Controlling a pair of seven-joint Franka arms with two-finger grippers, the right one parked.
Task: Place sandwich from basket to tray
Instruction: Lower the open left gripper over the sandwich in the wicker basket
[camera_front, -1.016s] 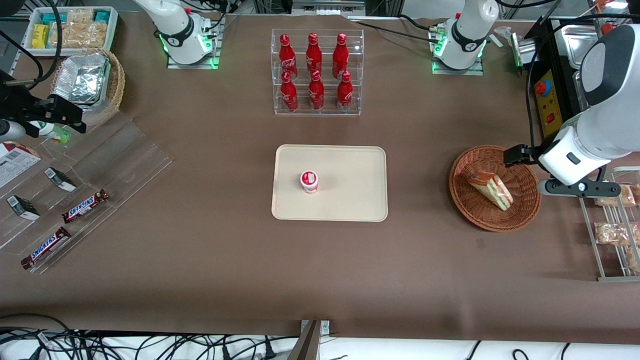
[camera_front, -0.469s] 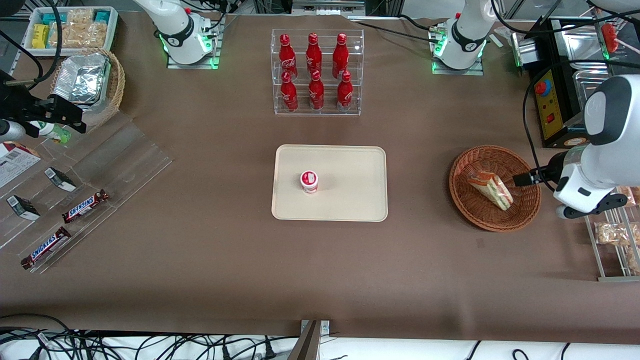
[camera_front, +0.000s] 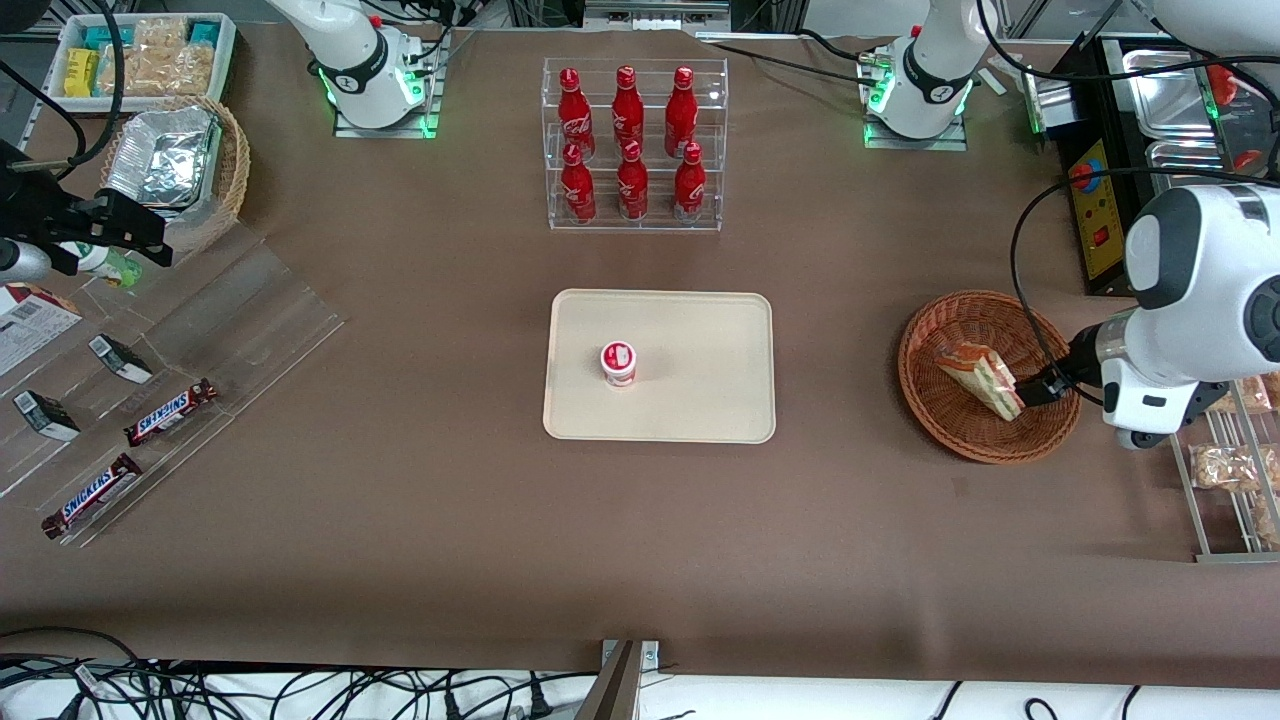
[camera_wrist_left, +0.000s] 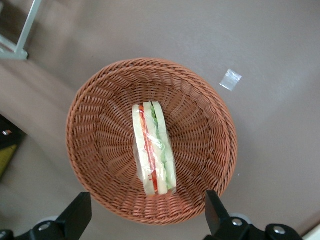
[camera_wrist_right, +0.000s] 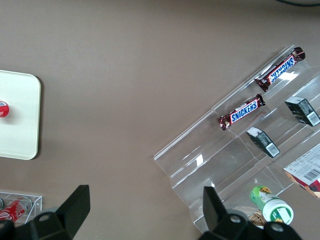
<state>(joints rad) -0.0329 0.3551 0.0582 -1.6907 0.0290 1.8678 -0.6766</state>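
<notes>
1. Nearest the front camera, at the parked arm's end of the table, two Snickers bars (camera_front: 172, 413) lie on a clear stepped display stand (camera_front: 190, 330), with small dark boxes (camera_front: 120, 358) beside them.
2. The cream-beige tray (camera_front: 700, 400) lies mid-table, carrying only a small red-and-white lidded cup (camera_front: 618, 362), which stands upright.
3. Toward the working arm's end, level with the tray, sits the round reddish-brown wicker basket (camera_front: 955, 420).
4. The sandwich (camera_front: 978, 376) rests inside the basket, a clear-wrapped wedge with red and green filling showing between pale bread slices (camera_wrist_left: 152, 149).
5. The left gripper (camera_wrist_left: 145, 212) hangs over the basket's rim on the working arm's side, its two black fingers (camera_wrist_left: 216, 212) spread wide, gripping nothing.
6. A wire rack (camera_front: 1225, 460) with snack packets stands just beside the basket at the table's edge.
7. Farther from the camera, six red cola bottles (camera_front: 628, 145) stand in a clear acrylic rack.
8. At the parked arm's farthest corner sit a paler foil-lined basket (camera_front: 175, 165) and a white snack bin (camera_front: 140, 58).
</notes>
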